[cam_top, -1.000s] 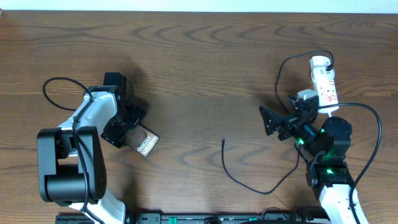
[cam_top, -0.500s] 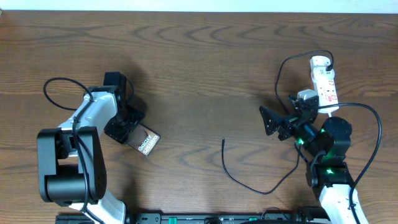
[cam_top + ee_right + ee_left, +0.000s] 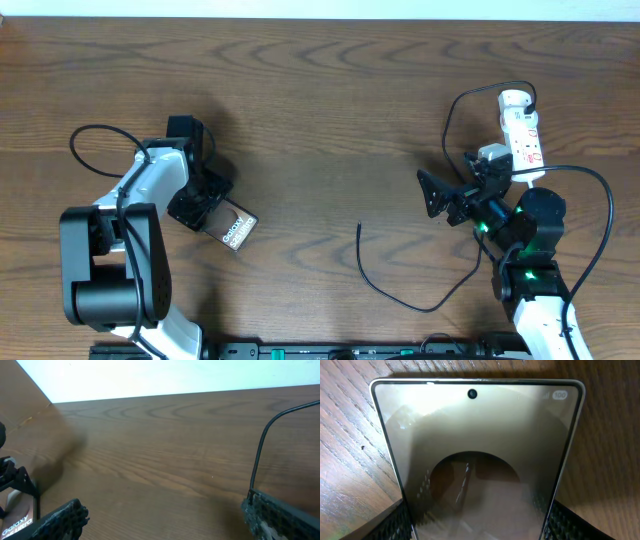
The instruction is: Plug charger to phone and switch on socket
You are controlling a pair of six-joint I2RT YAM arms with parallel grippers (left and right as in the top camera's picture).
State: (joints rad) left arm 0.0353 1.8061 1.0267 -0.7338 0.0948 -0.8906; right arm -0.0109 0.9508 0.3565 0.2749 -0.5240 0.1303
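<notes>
The phone [image 3: 233, 228] lies flat on the table at the left, its lettered end toward the centre. It fills the left wrist view [image 3: 475, 455]. My left gripper [image 3: 200, 205] is shut on the phone's sides near one end [image 3: 477, 527]. The charger cable [image 3: 395, 297] lies loose at centre right, with its connector tip [image 3: 360, 226] bare on the wood. The cable loops up to the white socket strip [image 3: 522, 125] at the back right. My right gripper [image 3: 438, 195] is open and empty [image 3: 165, 515], and the cable [image 3: 257, 460] passes by its right finger.
The right arm's body [image 3: 530, 250] stands just in front of the socket strip. The left arm's base [image 3: 105, 270] fills the front left. The phone's lettered end shows at the far left of the right wrist view [image 3: 15, 524]. The table's back edge meets a white wall [image 3: 175, 375].
My left gripper's fingers have drawn in against the phone's sides, and the phone has shifted slightly. The right arm and the cable have not moved.
</notes>
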